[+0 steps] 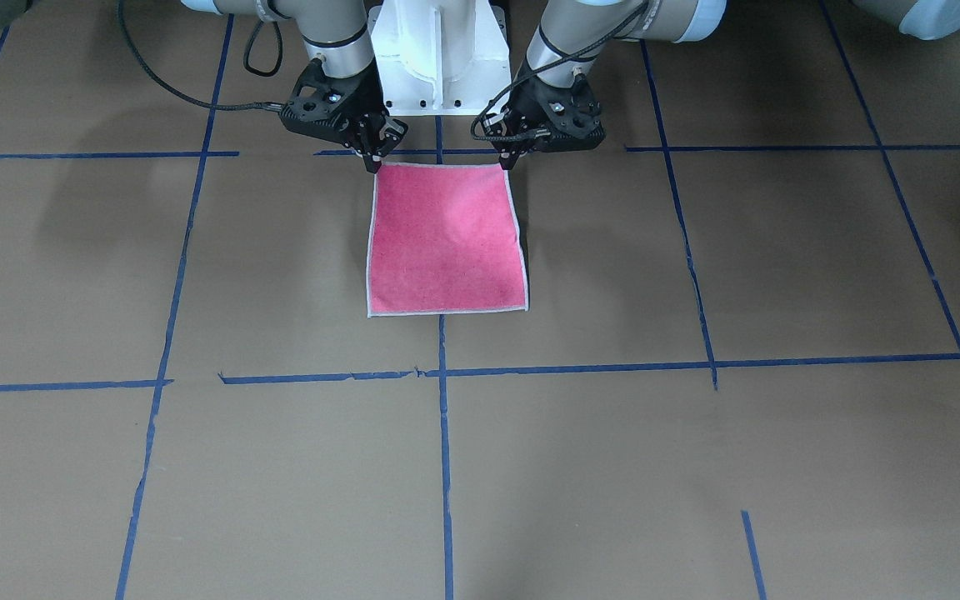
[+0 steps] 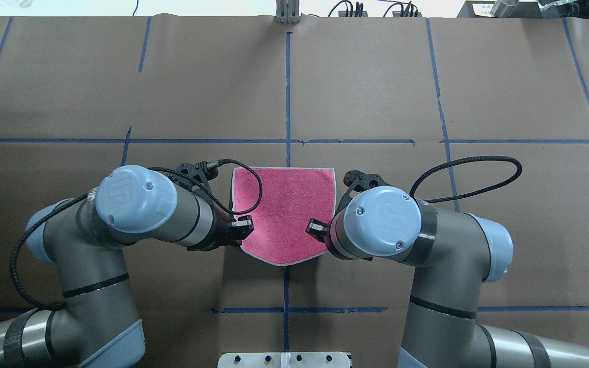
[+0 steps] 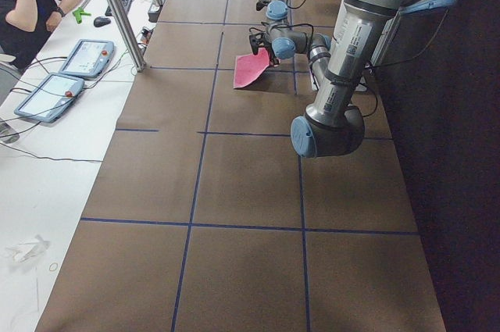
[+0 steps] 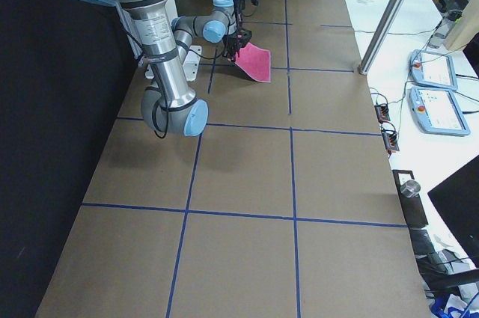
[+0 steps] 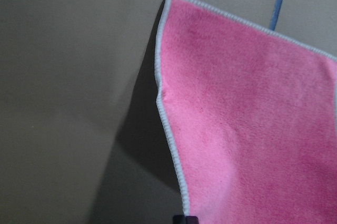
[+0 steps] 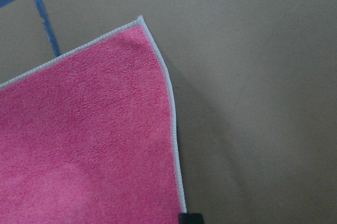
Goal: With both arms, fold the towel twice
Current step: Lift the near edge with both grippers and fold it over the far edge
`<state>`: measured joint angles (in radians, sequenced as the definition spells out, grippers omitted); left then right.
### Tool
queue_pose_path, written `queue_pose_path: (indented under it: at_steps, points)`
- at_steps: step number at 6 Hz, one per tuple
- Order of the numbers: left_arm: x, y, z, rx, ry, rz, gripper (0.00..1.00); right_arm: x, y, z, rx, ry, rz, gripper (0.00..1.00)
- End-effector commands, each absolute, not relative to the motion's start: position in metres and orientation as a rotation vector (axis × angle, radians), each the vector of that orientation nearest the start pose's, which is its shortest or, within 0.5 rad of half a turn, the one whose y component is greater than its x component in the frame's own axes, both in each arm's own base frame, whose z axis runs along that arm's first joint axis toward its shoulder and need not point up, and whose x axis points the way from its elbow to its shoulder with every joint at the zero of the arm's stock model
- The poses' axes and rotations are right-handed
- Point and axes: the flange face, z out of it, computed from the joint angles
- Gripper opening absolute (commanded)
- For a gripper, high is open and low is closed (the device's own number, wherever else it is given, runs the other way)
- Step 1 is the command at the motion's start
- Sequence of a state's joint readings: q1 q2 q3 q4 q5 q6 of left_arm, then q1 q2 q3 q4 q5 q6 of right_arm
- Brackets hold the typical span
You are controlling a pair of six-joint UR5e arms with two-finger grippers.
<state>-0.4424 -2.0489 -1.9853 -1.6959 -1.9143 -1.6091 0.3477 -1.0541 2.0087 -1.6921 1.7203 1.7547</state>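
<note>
So the towel (image 2: pixel 287 209) is found a bit toward 6 o'clock from the middle of the table (image 2: pixel 427 76) in the overhead view. It's pink side up, with its far edge laid flat on the brown cover and its robot-side edge lifted off it. That raised edge is pinched at both corners. The left gripper (image 2: pixel 242 225) is clamped on the corner at roughly 8 o'clock of the cloth and the right gripper (image 2: pixel 315 228) on the one at roughly 4 o'clock, fingers pressed together on the fabric in both cases. Between them the pale hem is seen sagging in a curve toward 6 o'clock. The pinch points themselves can't really be made out from above, since they're covered by the black fingers and crowded by the blue caps of the left arm (image 2: pixel 136 202) and right arm (image 2: pixel 381 222). From the front camera the held corners are seen at 11 and 1 o'clock of the towel, tucked under the fingertips, with the white base (image 1: pixel 438 58) at 12. Not much is given away by the wrist views: the frame is about half filled with pink terry and hem, and only a sliver of black fingertip (image 5: pixel 185 218) is caught at 6 o'clock, cut off by the bottom edge. In the side views the cloth is tiny, but it can be told to be tilted, robot edge up.
</note>
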Motion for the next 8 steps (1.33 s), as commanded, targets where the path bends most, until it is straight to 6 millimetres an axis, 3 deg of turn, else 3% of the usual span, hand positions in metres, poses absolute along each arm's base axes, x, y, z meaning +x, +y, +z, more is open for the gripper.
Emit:
queue_pose_path:
  at_steps: [1,2,3,5,6,8]
  points:
    - [0.483,-0.344,0.21,-0.106,1.021,-0.275,0.0,-0.511,-0.313,0.213,-0.054,-0.821,0.425,0.02]
    - [0.492,-0.361,0.22,-0.103,0.995,-0.299,0.0,-0.512,-0.328,0.221,-0.036,-0.802,0.424,0.02]
    - [0.51,-0.378,0.217,-0.102,0.976,-0.315,0.0,-0.513,-0.342,0.225,-0.022,-0.789,0.429,0.01]
    - [0.529,-0.401,0.225,-0.068,0.958,-0.347,0.0,-0.533,-0.382,0.222,-0.004,-0.751,0.455,0.01]
    - [0.537,-0.415,0.227,-0.063,0.956,-0.359,0.0,-0.534,-0.395,0.228,0.004,-0.738,0.462,0.01]
    - [0.546,-0.433,0.235,-0.056,0.952,-0.374,0.0,-0.556,-0.434,0.246,0.03,-0.798,0.491,0.01]
